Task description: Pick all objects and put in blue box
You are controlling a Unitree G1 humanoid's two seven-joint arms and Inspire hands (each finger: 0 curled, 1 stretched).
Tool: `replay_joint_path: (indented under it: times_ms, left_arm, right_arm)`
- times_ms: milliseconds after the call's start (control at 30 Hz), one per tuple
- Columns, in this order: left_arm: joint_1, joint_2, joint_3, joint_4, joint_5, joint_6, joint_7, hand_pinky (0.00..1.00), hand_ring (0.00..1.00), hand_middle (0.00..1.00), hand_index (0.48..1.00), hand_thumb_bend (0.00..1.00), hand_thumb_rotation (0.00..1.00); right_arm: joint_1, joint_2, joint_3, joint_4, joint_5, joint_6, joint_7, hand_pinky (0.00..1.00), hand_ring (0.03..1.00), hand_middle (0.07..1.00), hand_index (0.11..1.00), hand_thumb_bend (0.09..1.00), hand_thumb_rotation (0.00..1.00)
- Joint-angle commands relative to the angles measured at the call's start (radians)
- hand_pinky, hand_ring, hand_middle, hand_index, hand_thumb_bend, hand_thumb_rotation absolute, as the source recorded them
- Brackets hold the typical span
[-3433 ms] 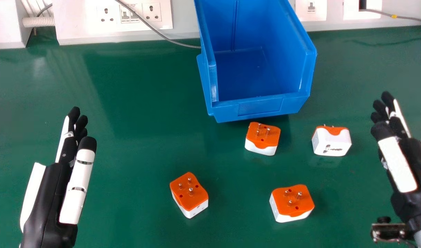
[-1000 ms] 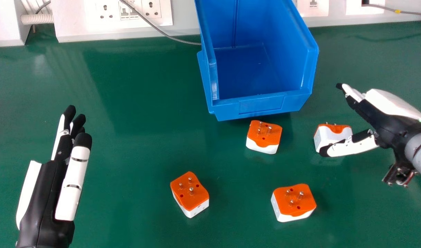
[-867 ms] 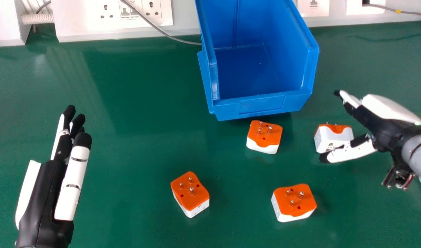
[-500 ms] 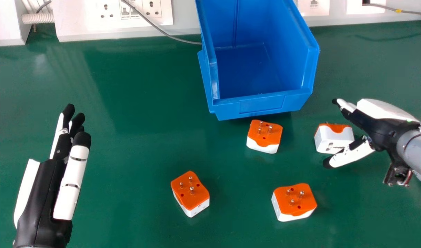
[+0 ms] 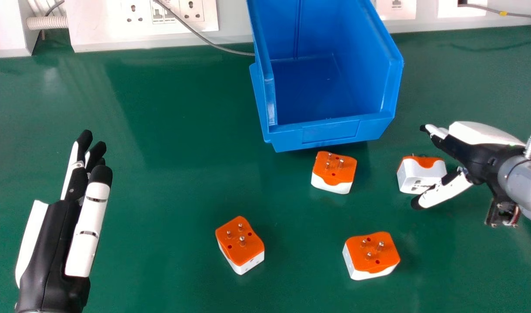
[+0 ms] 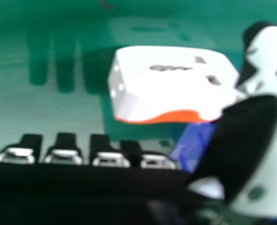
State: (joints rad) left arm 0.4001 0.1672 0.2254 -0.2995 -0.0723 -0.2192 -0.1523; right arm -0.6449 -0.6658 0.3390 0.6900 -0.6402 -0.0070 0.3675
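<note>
At the near left, holds the left hand (image 5: 52, 234) above the surface (image 5: 161, 195), idle, with straight fingers pointing far. Between that and the near right, has two orange-and-white plug adapters resting apart: to the left, the near left adapter (image 5: 239, 243), set askew; to the right, the near right adapter (image 5: 372, 256). In both, turns the orange side up, with metal pins standing.

Farther in, at the right, keeps the right hand (image 5: 478, 152) wide, holding nothing, with fingers extended leftward and the thumb (image 5: 443, 193) spread toward the near side. Leaves the far right adapter (image 5: 415, 176) on the surface in the gap of that hand, with the white socket face toward the near side, orange along the upper far edge, and a near corner partly behind the thumb. In the right hand view, shows this white face just beyond the fingertips, beside the thumb; cannot tell from either picture whether touching.

Left of there, just in front of the box, rests the middle adapter (image 5: 333, 171), orange side and pins up. Beyond, stands the open blue box (image 5: 330, 132), with nothing inside on the visible floor. At the far edge, runs white trunking (image 5: 95, 21) with sockets, crossed by a grey cable (image 5: 204, 41).
</note>
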Motion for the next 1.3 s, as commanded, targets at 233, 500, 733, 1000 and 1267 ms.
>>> replay_joint_path:
  times_ms: [233, 500, 733, 1000, 1267]
  left_arm:
    - [0.005, 0.007, 0.007, -0.047, 0.01, 0.008, 0.009, 0.96, 0.98, 0.98, 1.0, 0.49, 1.0]
    - [0.004, 0.007, 0.007, -0.049, 0.008, 0.013, 0.008, 0.95, 0.98, 0.98, 1.0, 0.49, 1.0]
    - [0.011, 0.003, 0.006, -0.068, 0.011, 0.025, 0.011, 0.95, 0.98, 0.98, 1.0, 0.49, 1.0]
    - [0.009, 0.003, 0.009, -0.073, 0.013, 0.03, 0.013, 0.95, 0.98, 0.98, 1.0, 0.49, 1.0]
    - [0.01, 0.003, 0.014, -0.072, 0.007, 0.028, 0.011, 0.95, 0.98, 0.98, 1.0, 0.5, 1.0]
  right_arm:
    - [-0.089, -0.002, 0.034, 0.058, -0.027, -0.044, -0.025, 1.0, 1.0, 1.0, 0.983, 0.563, 0.34]
    - [-0.123, 0.008, 0.063, 0.093, -0.05, -0.06, -0.024, 1.0, 1.0, 1.0, 0.983, 0.557, 0.33]
    - [-0.14, 0.004, 0.083, 0.118, -0.061, -0.072, -0.026, 0.99, 1.0, 1.0, 0.983, 0.56, 0.33]
    - [-0.166, 0.016, 0.102, 0.179, -0.058, -0.076, -0.037, 0.99, 1.0, 1.0, 0.983, 0.544, 0.3]
    - [-0.188, 0.047, 0.105, 0.238, -0.048, -0.065, -0.046, 0.99, 1.0, 1.0, 0.983, 0.54, 0.3]
